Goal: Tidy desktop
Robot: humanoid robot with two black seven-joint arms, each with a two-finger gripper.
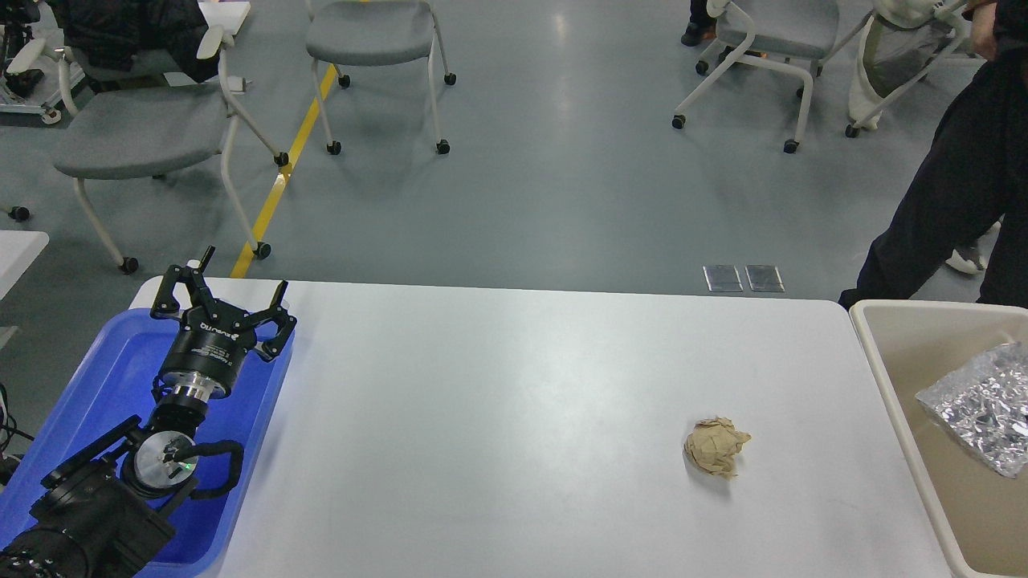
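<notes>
The left pincer point(221, 301) hangs wide open and empty over the blue tray point(104, 377). A crumpled paper ball point(715, 446) lies alone on the white surface point(482, 417), near the beige bin point(891, 377), probably not where it belongs.

We note grey chairs point(148, 132) beyond the blue tray point(241, 449); a standing person point(960, 185) is far to its right.

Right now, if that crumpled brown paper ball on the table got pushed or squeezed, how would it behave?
The crumpled paper ball looks light, so a push would probably skid or tumble it. Its loose creases suggest it would crush rather than resist. Its lumpy shape likely stops long rolls.
</notes>
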